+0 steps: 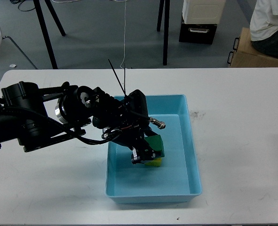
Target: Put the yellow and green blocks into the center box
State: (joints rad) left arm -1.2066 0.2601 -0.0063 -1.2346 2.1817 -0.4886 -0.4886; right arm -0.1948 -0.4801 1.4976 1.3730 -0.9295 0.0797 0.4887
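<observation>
Light-blue center box (188,141), 1 green block (156,144), 1 yellow block (155,162), left gripper (143,155)

Light-blue tray (193,155), green block (156,143), yellow block (154,162)

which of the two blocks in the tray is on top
The green block is on top; it sits above the yellow block, which peeks out beneath it on the floor of the blue tray, right by the left claw.

1. Even, bright overhead light falls on the white table (242,141), with no harsh glare.
2. Soft shadow lies under the left arm (30,120) and inside the light-blue tray (194,155).
3. The dark gripper (143,155) loses detail.
4. Focus is sharp; the edges show slight distortion.
</observation>
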